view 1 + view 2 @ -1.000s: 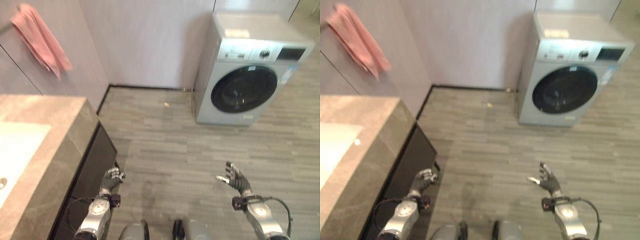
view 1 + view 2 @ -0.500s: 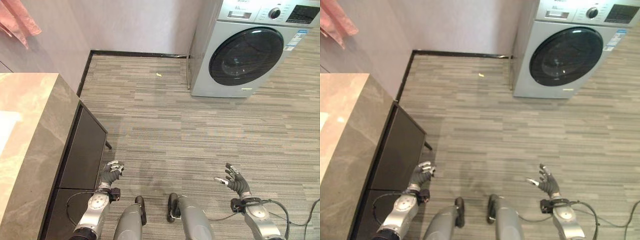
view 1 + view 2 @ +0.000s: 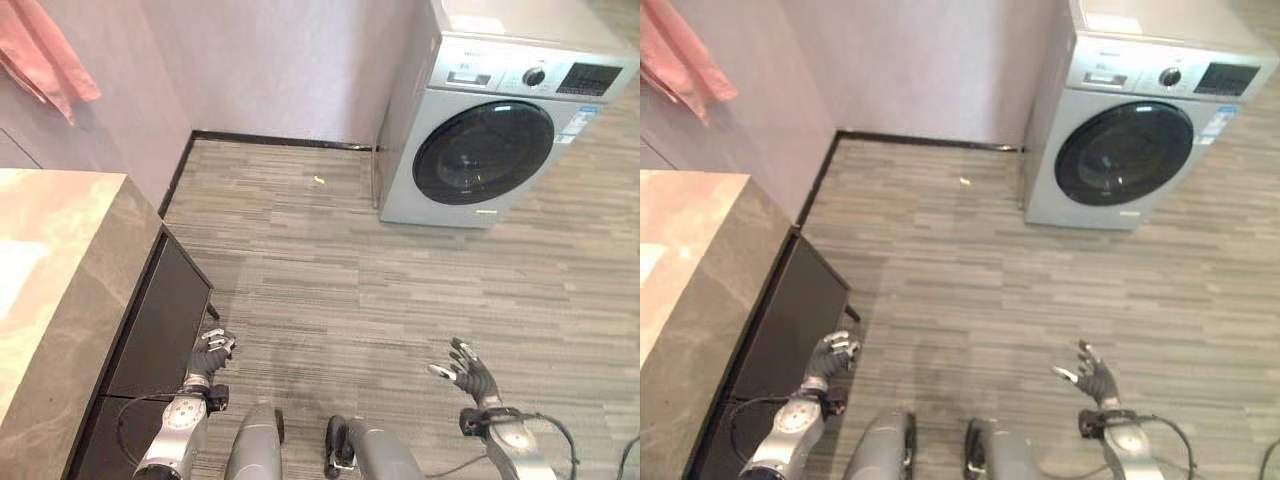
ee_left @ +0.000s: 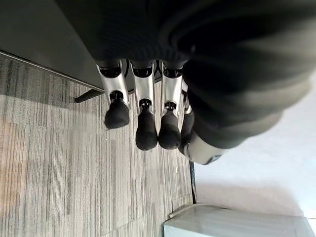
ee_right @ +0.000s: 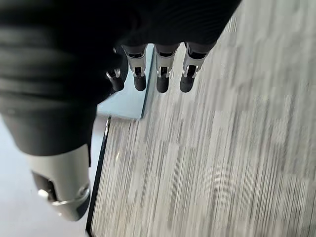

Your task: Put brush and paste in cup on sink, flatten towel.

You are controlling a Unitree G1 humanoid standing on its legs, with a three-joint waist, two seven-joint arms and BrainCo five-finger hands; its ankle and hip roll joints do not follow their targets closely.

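A pink towel hangs bunched on the wall at the far left, above the stone countertop. A pale strip of the sink basin shows at the counter's left edge. My left hand hangs low beside the dark cabinet front, fingers relaxed and empty, as the left wrist view confirms with its fingers curled over the floor. My right hand is low on the right over the floor, fingers spread and holding nothing; its fingers point along the striped floor.
A dark cabinet stands under the counter at the left. A silver washing machine with a round dark door stands against the back wall on the right. A small yellow scrap lies on the grey striped floor.
The camera has moved: the picture tilted down, then back up, so towel and washing machine shifted. Both hands stay low at my sides, empty.
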